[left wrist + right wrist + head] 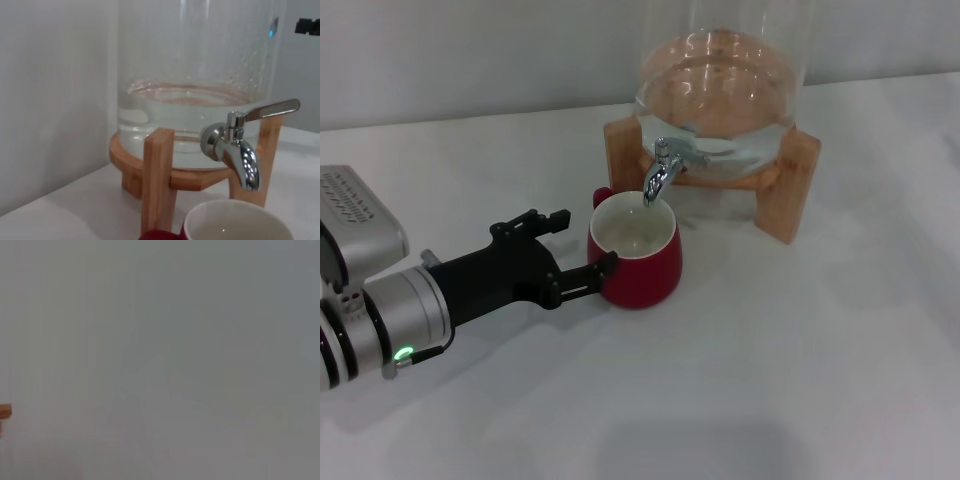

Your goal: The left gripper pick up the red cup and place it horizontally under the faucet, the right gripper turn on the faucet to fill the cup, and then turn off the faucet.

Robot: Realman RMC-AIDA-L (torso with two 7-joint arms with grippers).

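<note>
While upright on the tabletop right below the faucet spout, red cup already placed, seemingly empty. Left claw spread open beside it, one finger touching, gripping nothing. Remaining: opening, filling, closing. Right claw barely seen.

The left gripper, beside the red cup: black claw-like fingers on a black housing, silver-white cylindrical wrist with black rings, small green light, and grey perforated box.
</note>
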